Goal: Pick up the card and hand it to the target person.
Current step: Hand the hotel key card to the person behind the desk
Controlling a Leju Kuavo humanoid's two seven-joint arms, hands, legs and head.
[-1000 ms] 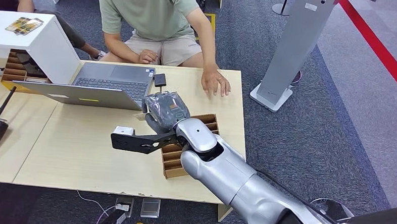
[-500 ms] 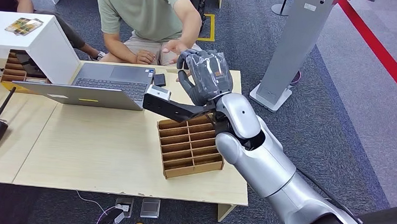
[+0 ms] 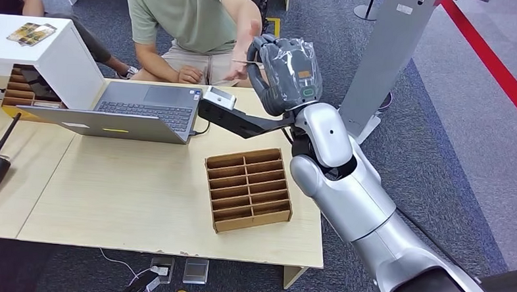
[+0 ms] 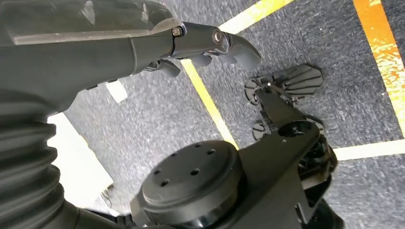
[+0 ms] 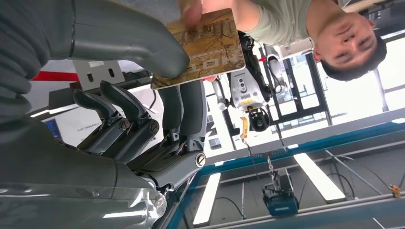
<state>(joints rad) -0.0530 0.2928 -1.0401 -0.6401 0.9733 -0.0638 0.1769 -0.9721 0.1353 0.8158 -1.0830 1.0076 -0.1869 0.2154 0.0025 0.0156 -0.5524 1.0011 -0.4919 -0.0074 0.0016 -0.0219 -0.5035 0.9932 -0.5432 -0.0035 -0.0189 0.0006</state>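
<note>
From the head view, the right hand is reaching up over the far edge of the table, pinching the card edge-on toward the person, whose hand is touching it; a laptop and a wooden divider tray are sitting on the table. At the left wrist, the left hand is hanging over grey carpet (whether its fingers are spread or curled, I cannot tell). At the right wrist, the thumb and fingers are gripping the patterned card, the person's fingertips meeting its far edge

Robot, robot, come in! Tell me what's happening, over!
Right robot hand pinching card, raised toward person. Person's hand touching card. Left robot hand hanging, holding nothing. Nothing blocking.
</note>
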